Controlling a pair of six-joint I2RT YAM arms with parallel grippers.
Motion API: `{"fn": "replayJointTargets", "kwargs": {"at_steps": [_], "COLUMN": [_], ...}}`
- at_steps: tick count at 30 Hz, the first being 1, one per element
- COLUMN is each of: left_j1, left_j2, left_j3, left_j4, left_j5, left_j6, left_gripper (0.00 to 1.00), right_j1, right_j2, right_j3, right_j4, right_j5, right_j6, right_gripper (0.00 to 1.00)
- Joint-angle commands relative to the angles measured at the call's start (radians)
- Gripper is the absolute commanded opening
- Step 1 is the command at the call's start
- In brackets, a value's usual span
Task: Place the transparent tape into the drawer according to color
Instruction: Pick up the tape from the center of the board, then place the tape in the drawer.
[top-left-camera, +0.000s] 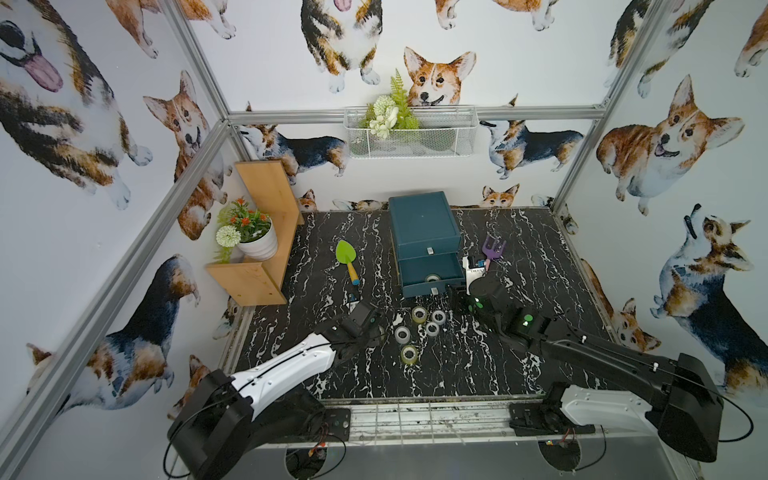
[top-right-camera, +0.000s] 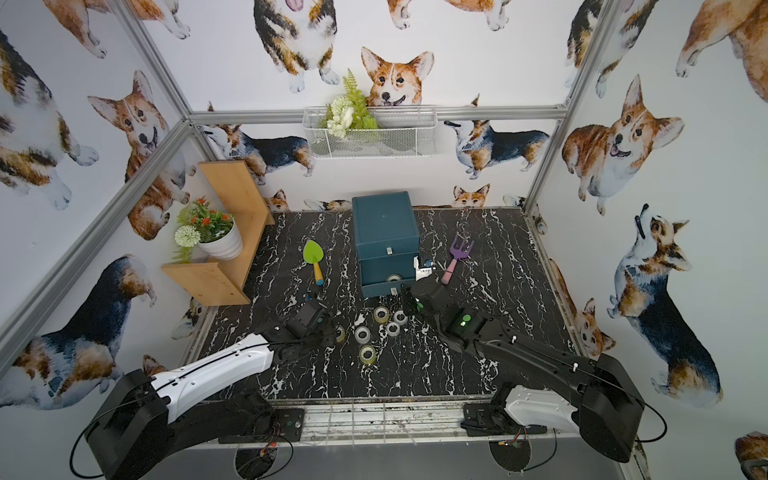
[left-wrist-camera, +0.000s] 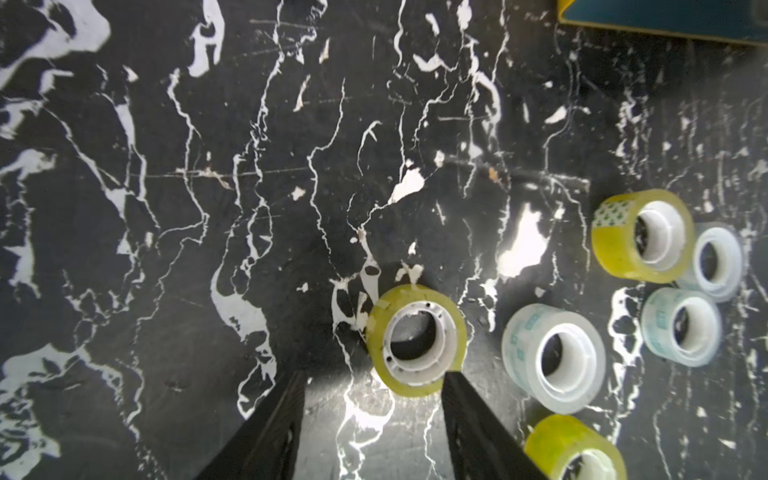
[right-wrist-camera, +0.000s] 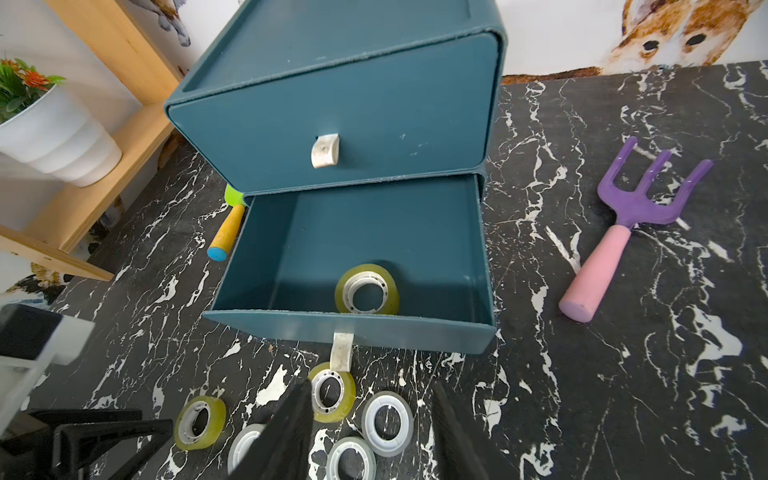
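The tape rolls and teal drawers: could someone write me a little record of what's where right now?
open drawer: pulled out, one yellow-green roll inside
drawer above: shut
table: six loose rolls, three yellow-green, three clear
left gripper: open, tips at one loose yellow-green roll
right gripper: open, empty, by the open drawer's front
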Motion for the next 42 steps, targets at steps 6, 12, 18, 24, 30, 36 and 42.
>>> {"fn": "replayJointTargets", "kwargs": {"at_steps": [6,12,18,24,30,36,42], "left_j1": [0.008,0.009,0.009,0.009,0.006,-0.004,-0.008], "left_j2": [0.098,0.177,0.198,0.216,0.131,0.025,0.032], "left_j3": [0.030,0.038,0.013,0.036,0.080,0.277,0.549], "left_j4": [0.069,0.067,0.064,0.055,-0.001,-0.125,-0.180], "left_j5": [-0.017,-0.020,-0.026,-0.003,0.007,0.022,0.029], "left_j6": [0.027,0.029,0.037,0.050,0.076,0.100,0.146], "left_gripper": [0.49,0.39,0.38,0.18,0.09,0.07,0.09], "right_j1": [0.002,0.002,0.002,0.001,0.001,0.002,0.002], "right_j2": [-0.048,-0.068,-0.091,-0.089,-0.109,-0.132,-0.146], "right_j3": [-0.025,-0.036,-0.046,-0.035,-0.047,-0.060,-0.081], "right_j4": [0.015,0.007,0.002,-0.013,-0.018,-0.027,-0.026], "right_j5": [0.012,0.024,0.038,0.047,0.065,0.080,0.086], "right_j6": [0.016,0.020,0.019,0.024,0.029,0.041,0.060], "right_gripper": [0.52,0.52,0.52,0.52,0.52,0.53,0.53]}}
